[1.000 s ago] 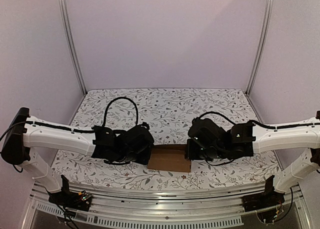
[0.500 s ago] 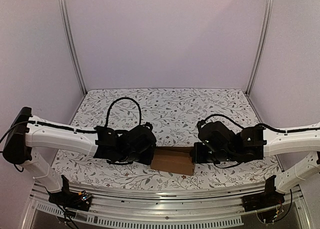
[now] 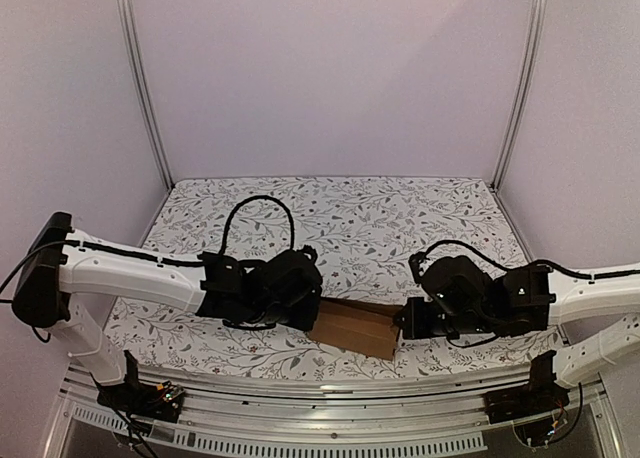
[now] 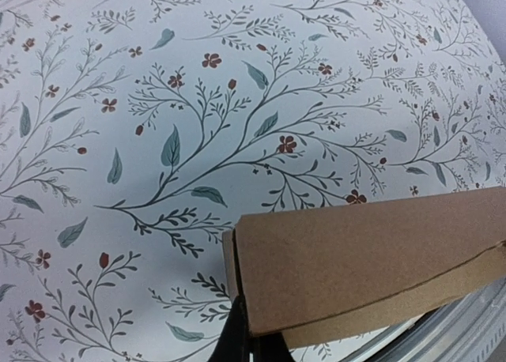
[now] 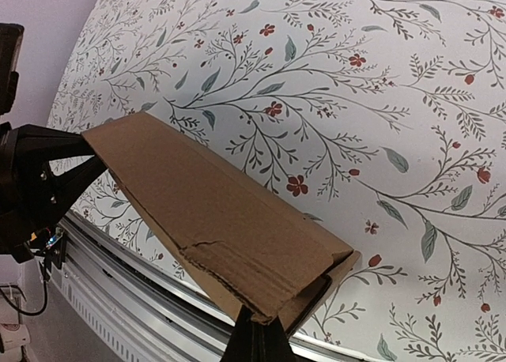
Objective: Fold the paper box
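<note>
The paper box is a plain brown cardboard piece, folded flat, held above the table's near edge between both arms. My left gripper is shut on its left end; in the left wrist view the box fills the lower right, with the gripper pinching its corner. My right gripper is shut on the right end; in the right wrist view the box runs diagonally, an end flap slightly open, and the gripper holds its near edge.
The floral tablecloth covers the table. An aluminium rail runs along the near edge, close under the box. White walls with metal posts enclose the back and sides.
The box has tilted, its right end now lower and nearer the front edge. My right gripper moved right and toward the front; my left gripper shifted slightly right.
</note>
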Motion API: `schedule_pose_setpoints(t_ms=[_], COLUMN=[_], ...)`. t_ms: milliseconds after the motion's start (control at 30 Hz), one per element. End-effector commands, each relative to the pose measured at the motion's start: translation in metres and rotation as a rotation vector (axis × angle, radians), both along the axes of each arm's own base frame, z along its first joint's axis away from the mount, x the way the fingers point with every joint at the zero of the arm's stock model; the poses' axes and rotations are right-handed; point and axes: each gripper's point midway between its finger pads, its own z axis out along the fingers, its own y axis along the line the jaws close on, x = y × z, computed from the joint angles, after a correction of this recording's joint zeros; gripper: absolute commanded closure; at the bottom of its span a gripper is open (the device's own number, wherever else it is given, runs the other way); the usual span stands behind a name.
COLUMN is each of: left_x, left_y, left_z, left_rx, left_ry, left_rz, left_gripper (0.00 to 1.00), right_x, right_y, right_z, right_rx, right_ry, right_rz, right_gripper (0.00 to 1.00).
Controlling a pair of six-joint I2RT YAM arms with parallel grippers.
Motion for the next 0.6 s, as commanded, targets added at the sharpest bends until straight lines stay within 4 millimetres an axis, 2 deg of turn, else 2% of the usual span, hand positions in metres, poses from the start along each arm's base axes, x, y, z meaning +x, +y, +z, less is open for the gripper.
schedule_pose_setpoints(t_ms=[0,567], left_x=[-0.036,-0.036], left_y=[0.015,0.013], left_z=[-0.050,-0.051], left_rx=[0.144,0.149], left_ry=[0.149,0.150], left_rz=[-0.085,-0.087], left_gripper=[1.00,1.00], right_x=[-0.013,-0.030], right_y=[0.007,-0.022], right_z=[0.003,-0.008], right_rx=[0.061,0.068], right_ry=[0.024,0.074], right_rz=[0.064,0.065], right_gripper=[1.00,1.00])
